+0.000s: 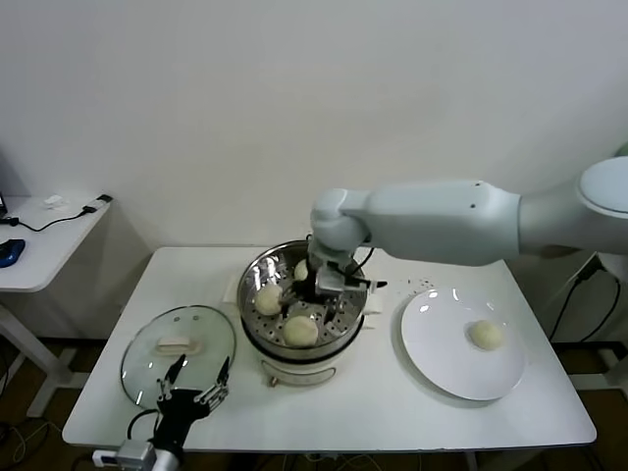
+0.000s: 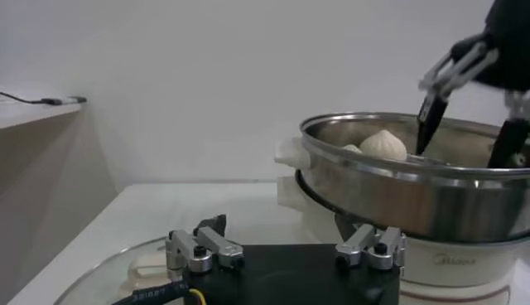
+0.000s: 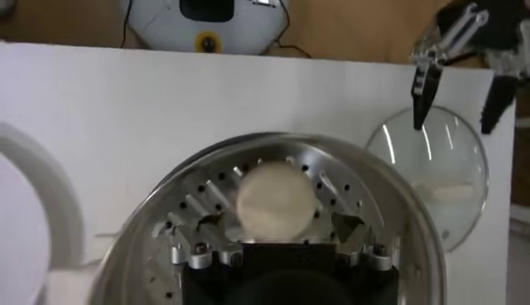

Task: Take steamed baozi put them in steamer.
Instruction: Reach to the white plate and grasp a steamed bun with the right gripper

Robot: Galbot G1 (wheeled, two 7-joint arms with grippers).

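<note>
The steamer (image 1: 245,287) stands mid-table with three steamed baozi on its perforated tray: one at the left (image 1: 268,298), one at the front (image 1: 301,331) and one at the back (image 1: 302,270). My right gripper (image 1: 321,292) reaches down inside the pot and is open. In the right wrist view a baozi (image 3: 276,200) lies free on the tray between its spread fingers (image 3: 204,228). Another baozi (image 1: 485,335) rests on the white plate (image 1: 442,348) to the right. My left gripper (image 1: 196,379) hovers open and empty over the glass lid, left of the steamer (image 2: 397,195).
The round glass lid (image 1: 201,329) with a white handle lies flat at the table's front left. A side table (image 1: 39,240) with cables stands further left. The wall runs close behind the table.
</note>
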